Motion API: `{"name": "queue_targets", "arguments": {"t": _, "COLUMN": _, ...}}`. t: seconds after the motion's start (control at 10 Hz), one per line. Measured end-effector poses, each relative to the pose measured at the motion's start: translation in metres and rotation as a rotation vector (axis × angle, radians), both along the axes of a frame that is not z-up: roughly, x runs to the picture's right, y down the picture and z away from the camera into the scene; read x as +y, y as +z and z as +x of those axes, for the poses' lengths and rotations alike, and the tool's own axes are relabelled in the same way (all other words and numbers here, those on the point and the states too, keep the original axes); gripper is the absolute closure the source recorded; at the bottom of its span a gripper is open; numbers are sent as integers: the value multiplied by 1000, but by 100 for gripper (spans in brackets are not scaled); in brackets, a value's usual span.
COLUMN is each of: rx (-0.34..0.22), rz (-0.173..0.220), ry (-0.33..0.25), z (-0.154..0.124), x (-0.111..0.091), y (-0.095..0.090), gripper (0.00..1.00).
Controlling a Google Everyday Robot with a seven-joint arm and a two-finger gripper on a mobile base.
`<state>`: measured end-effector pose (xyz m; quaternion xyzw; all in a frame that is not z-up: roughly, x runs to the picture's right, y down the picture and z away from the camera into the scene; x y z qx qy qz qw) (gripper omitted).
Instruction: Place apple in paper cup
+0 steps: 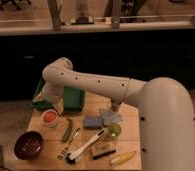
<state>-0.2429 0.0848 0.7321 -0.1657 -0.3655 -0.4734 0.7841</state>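
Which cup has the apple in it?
The white paper cup, right by the gripper; the orange apple sits inside. The yellow-green cup sits farther right, without it.

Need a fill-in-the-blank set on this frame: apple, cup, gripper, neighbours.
1. The apple sits ___ the paper cup.
2. The gripper hangs just ___ that cup.
3. The long ___ vegetable lies on the table beside the cup.
Missing words: inside; above; green.
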Motion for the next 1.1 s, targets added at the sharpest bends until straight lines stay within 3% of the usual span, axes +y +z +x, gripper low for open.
{"name": "queue_targets", "arguments": {"t": 0.5, "rx": 8, "rz": 7, "ry": 7, "z": 13, "x": -11, "y": 13, "gripper": 20}}
{"name": "queue_targets", "arguments": {"t": 1.1, "rx": 7, "rz": 7, "ry": 6, "z": 12, "x": -11, "y": 13, "gripper": 20}}
